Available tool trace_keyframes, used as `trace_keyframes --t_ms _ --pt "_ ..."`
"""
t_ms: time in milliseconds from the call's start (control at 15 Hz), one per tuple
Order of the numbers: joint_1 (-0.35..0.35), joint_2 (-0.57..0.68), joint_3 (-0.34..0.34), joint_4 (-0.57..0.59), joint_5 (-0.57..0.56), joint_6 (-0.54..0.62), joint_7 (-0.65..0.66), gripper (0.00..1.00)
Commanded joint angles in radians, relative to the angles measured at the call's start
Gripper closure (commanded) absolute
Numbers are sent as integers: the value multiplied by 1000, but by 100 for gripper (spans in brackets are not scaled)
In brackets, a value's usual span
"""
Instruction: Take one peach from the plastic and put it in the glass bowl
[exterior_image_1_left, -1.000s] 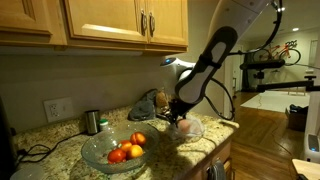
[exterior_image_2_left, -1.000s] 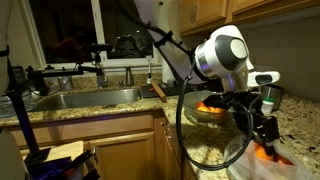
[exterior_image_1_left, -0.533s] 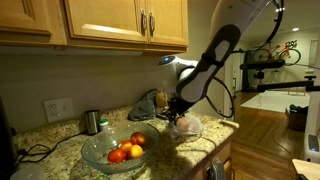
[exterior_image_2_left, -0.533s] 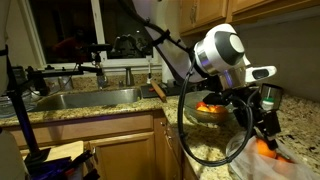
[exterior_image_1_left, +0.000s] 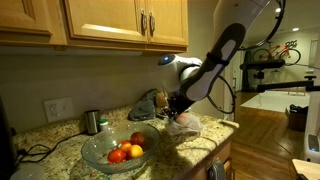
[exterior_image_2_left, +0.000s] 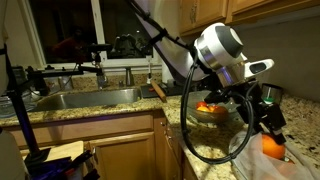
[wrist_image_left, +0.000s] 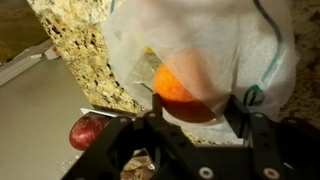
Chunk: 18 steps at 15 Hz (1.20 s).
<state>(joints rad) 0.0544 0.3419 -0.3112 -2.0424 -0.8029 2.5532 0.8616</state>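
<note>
My gripper (exterior_image_1_left: 177, 108) is shut on an orange peach and holds it inside the clear plastic bag (exterior_image_1_left: 186, 126) on the granite counter. In the wrist view the peach (wrist_image_left: 180, 90) sits between the two black fingers (wrist_image_left: 195, 106), with the white plastic (wrist_image_left: 200, 35) still draped around and behind it. The glass bowl (exterior_image_1_left: 96, 153) stands on the counter to the side of the bag and holds several red and orange fruits (exterior_image_1_left: 128, 149). The bowl also shows behind the arm in an exterior view (exterior_image_2_left: 208, 110).
A metal cup (exterior_image_1_left: 92, 121) and a wall outlet (exterior_image_1_left: 58, 108) are behind the bowl. A dark bundle (exterior_image_1_left: 147, 103) lies behind the bag. A steel sink (exterior_image_2_left: 85, 97) is along the counter. A dark red object (wrist_image_left: 88, 130) shows below the counter edge.
The gripper has risen a little with the peach, lifting it up inside the plastic bag. The bowl and its fruit have not moved.
</note>
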Motion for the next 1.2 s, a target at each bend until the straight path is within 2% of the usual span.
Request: trace_keyframes --t_ms 0,400,667,1133 --pt "18 -66 3 -42 -94 -84 113 62" --pt "6 -78 62 -39 -134 -229 177 62" --pt "-5 -74 94 -33 -123 -282 174 62" --pt "-24 -77 110 -43 -125 -208 165 62"
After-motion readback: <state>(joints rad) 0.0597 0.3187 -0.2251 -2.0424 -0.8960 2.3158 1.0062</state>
